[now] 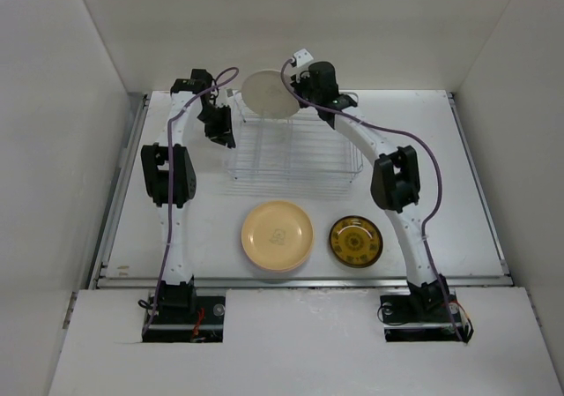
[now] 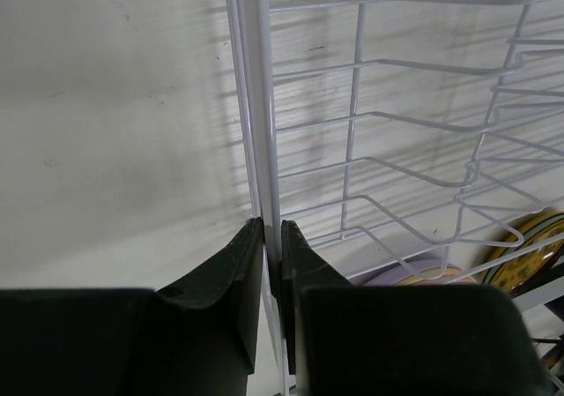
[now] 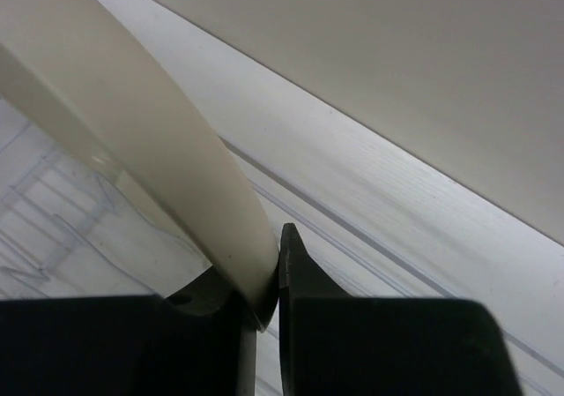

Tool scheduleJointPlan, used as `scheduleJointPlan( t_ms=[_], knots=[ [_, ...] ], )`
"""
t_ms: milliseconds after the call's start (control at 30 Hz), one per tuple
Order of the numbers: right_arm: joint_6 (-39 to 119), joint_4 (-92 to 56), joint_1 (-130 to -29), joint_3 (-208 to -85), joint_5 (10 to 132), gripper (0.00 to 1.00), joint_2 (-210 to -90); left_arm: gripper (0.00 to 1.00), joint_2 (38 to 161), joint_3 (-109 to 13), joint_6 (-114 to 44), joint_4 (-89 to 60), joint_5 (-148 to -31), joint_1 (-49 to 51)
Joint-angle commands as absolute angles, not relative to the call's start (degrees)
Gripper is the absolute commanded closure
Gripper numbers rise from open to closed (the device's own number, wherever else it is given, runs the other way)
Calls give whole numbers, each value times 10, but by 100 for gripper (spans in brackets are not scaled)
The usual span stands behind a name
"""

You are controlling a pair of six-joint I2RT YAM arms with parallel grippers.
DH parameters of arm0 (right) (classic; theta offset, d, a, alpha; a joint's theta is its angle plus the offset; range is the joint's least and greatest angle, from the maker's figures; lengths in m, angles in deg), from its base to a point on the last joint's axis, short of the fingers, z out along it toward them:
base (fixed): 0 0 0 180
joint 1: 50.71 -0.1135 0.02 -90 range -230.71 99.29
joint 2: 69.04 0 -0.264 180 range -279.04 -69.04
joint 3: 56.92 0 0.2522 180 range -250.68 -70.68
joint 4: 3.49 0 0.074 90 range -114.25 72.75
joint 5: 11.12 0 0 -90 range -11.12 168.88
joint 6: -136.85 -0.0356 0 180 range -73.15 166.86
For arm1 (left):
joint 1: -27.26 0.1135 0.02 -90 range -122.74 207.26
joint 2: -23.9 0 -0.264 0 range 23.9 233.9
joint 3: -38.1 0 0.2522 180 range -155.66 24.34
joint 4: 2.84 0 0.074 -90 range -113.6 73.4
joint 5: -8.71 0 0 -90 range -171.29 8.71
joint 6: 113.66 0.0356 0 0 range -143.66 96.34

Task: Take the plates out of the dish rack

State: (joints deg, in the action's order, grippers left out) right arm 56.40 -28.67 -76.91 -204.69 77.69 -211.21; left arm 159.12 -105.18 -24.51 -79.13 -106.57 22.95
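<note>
Grip tight — right gripper [image 3: 270,268] on plate [image 3: 132,131] rim, left gripper [image 2: 271,242] on rack [image 2: 357,105].

Table [image 1: 458,167]: white, flat, rectangular top, closed in by pale panels on the left, right and far sides, with a grey strip along its near edge. Lying on it: one wire rack [image 1: 295,153], far centre, set square to the table edges; one yellow plate [image 1: 277,235], near centre, face up, apart from the rack, with a pinkish rim showing under its near edge. One dark plate [image 1: 355,241], smaller, ornate yellow-brown pattern, face up, just right of the yellow plate and not touching it.
</note>
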Motion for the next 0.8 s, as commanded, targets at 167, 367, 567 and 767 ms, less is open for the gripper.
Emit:
scheduleJointPlan(
  t_ms=[167, 367, 567, 767],
  knots=[
    [533, -222, -784, -2035, 828, 100, -2025, 100, 1635, -1034, -256, -850, -1053, 237],
    [533, -190, -784, -2035, 899, 100, -2012, 100, 1623, -1021, -261, -845, -1058, 237],
    [511, -195, -784, -1984, 892, 100, -1952, 100, 1612, -1009, -272, -839, -1076, 237],
    [440, -407, -784, -2016, 823, 100, -1882, 100, 1607, -1009, -289, -827, -1101, 237]
  ],
)
